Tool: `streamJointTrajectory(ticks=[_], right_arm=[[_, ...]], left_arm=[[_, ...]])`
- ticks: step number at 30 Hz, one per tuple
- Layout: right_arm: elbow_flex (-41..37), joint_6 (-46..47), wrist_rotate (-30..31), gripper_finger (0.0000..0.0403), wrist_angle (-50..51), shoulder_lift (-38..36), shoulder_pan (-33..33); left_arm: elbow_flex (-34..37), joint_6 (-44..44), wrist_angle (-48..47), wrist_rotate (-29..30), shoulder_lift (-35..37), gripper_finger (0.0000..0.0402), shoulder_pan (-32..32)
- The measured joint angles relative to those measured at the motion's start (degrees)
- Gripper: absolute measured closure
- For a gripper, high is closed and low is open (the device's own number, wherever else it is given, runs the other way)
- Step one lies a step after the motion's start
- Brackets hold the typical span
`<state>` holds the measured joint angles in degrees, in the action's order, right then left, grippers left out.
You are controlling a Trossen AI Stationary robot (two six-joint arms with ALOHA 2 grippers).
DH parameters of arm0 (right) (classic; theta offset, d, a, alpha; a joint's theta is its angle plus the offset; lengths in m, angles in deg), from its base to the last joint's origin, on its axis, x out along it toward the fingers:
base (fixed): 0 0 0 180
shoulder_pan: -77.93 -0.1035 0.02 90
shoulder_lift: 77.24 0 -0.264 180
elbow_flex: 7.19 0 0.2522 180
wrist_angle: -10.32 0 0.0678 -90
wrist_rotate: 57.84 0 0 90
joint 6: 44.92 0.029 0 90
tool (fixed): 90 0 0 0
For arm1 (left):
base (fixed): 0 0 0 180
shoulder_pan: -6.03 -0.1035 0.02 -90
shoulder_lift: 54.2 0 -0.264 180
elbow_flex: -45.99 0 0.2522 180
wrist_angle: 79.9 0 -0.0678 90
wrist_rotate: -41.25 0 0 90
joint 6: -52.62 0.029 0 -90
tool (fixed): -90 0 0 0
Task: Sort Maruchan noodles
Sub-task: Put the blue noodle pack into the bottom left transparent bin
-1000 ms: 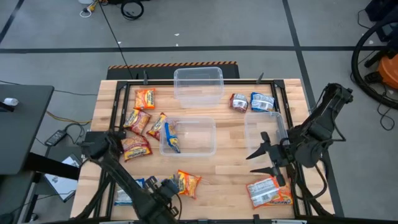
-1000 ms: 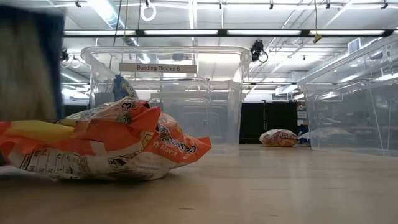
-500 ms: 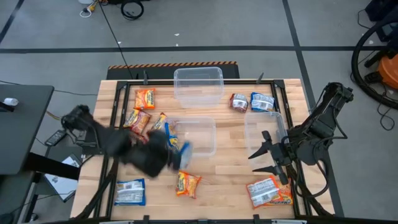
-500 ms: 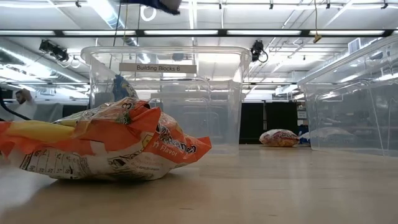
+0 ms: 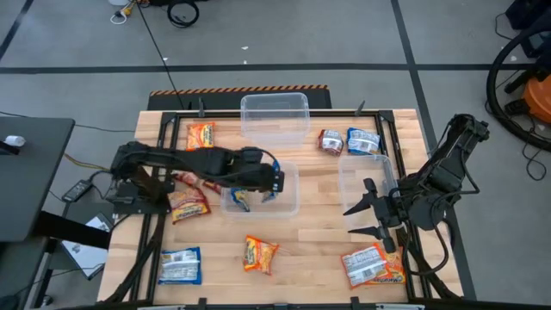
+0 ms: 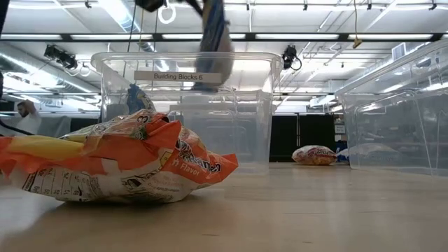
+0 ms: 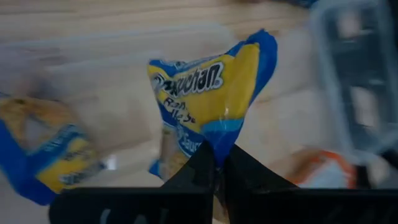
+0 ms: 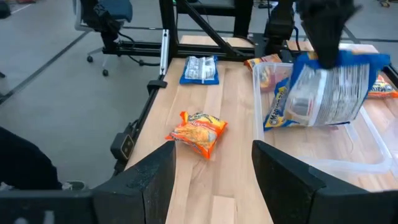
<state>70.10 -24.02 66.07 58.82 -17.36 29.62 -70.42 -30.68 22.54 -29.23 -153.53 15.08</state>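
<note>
My left gripper [image 5: 265, 181] hangs over the middle clear tub [image 5: 288, 205], shut on a blue-yellow Maruchan packet [image 7: 211, 93], which also shows in the right wrist view [image 8: 329, 87] and the low view [image 6: 213, 42]. Another blue-yellow packet [image 5: 238, 200] lies inside that tub. Orange packets lie at the table's left [image 5: 189, 168] and near the near edge [image 5: 260, 254]. A blue-silver packet [image 5: 180, 265] lies at the near left corner, and a red-white one [image 5: 373, 265] at the near right. My right gripper [image 5: 351, 221] waits open beside the right tub [image 5: 366, 181]. My left gripper pinches the blue-yellow packet between its two fingers at one end seam [image 7: 216, 144], coming from above and pointing down. The packet hangs below the fingers, lifted clear over the middle tub, slightly tilted.
A third clear tub [image 5: 275, 116] stands at the far edge. A red packet [image 5: 331, 140] and a blue packet [image 5: 363, 141] lie at the far right. Bare wood shows between the middle tub and the near edge.
My left gripper has risen from the near-left part of the table with the blue-yellow packet and swung toward the far edge and the right, ending above the middle tub. The packet has been lifted clear of the table. My right arm has kept still.
</note>
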Motion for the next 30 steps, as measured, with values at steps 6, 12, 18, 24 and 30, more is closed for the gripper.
streamJointTrajectory(ticks=[6, 12, 18, 24, 30], right_arm=[[0.0, 0.0, -0.5, 0.0186, 1.5, 0.0, 0.0], [0.0, 0.0, -0.5, 0.0186, 1.8, 0.0, 0.1], [0.0, 0.0, -0.5, 0.0186, 2.4, 0.0, 0.2], [0.0, 0.6, -0.7, 0.0186, 2.4, 0.0, 0.2], [0.0, 1.7, -0.5, 0.0186, 2.4, 0.0, 0.4]], left_arm=[[0.0, 1.1, -3.4, -1.8, -1.0, 0.0384, -3.5], [0.0, -0.3, -2.9, -2.5, -2.9, 0.0384, -4.1], [14.9, -0.5, 13.8, -7.5, -0.3, 0.0384, -4.9], [28.8, -1.7, 24.3, -6.4, 5.9, 0.0384, -6.6], [33.3, -2.0, 24.0, -6.0, 8.3, 0.038, -6.5]])
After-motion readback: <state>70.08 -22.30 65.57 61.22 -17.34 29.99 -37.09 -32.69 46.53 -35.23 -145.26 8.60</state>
